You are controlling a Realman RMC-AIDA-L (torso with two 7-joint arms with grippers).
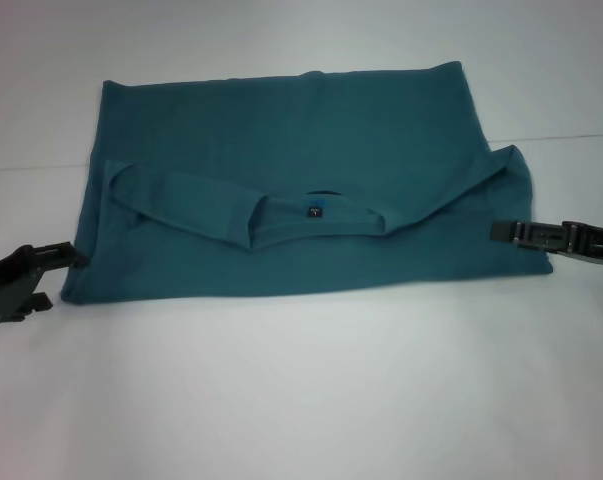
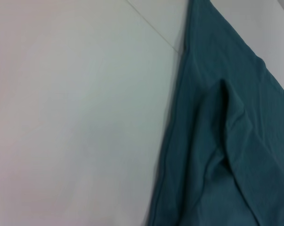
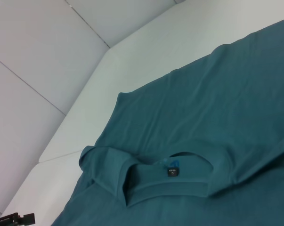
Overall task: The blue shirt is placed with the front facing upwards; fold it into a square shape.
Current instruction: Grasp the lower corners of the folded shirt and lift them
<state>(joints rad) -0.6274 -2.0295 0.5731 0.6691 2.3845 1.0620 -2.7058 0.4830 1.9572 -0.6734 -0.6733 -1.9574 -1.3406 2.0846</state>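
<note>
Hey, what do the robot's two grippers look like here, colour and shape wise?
Both are black. The left gripper is a chunky, angular black block with a short finger projecting toward the blue shirt. The right gripper is long, flat and slim, dark grey to black, built from rectangular linked segments with small openings. No cables, markings or sleeves show.

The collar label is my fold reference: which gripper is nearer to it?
Right. The right gripper is over the blue shirt's right edge; the left gripper is at its left edge, farther from the collar label.
</note>
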